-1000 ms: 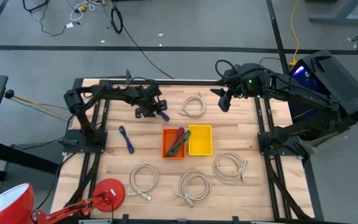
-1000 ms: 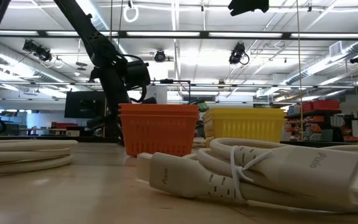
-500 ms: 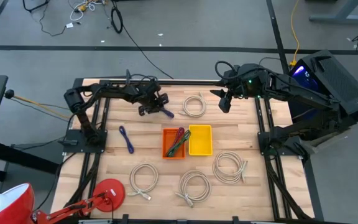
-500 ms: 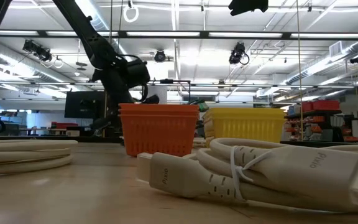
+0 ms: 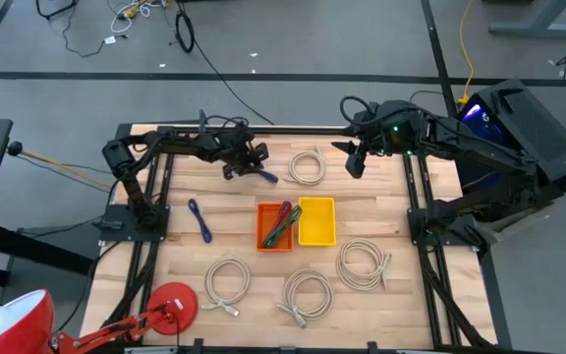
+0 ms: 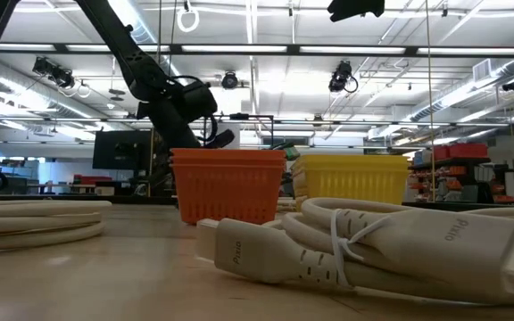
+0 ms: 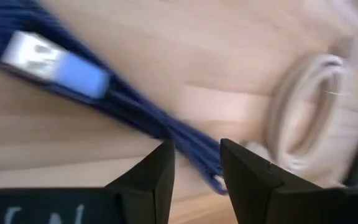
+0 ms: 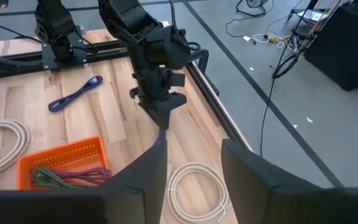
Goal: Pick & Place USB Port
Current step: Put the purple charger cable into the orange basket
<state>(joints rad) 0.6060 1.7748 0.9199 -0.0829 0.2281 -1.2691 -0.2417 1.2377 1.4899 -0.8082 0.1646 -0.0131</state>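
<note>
My left gripper (image 5: 251, 167) is over the far left part of the table, raised above the wood and part open over a blue USB cable (image 5: 266, 177). In the left wrist view the cable's silver and blue plug (image 7: 48, 59) shows beyond the fingers. The right wrist view shows the left gripper (image 8: 161, 107) with the cable (image 8: 160, 138) under it. An orange bin (image 5: 274, 226) holding coloured cables and a yellow bin (image 5: 316, 220) stand side by side at mid-table. My right gripper (image 5: 355, 165) hovers open at the far right, touching nothing. My left gripper has its two fingers part open over the blue USB cable, at a stretch of cord (image 7: 190, 138) some way back from the plug. The fingers point down at it from above. The cable is below the gripper; whether its lower end touches the table I cannot tell.
A second blue cable (image 5: 200, 219) lies on the left of the table. White coiled cables lie at the far side (image 5: 307, 165) and along the near side (image 5: 364, 264), (image 5: 308, 295), (image 5: 227, 280). A red lamp (image 5: 170, 303) sits at the near left corner.
My left gripper has risen and shifted toward the table's far edge and a little to the right, staying part open. Whether the lower end of the blue cable touches the table I cannot tell.
</note>
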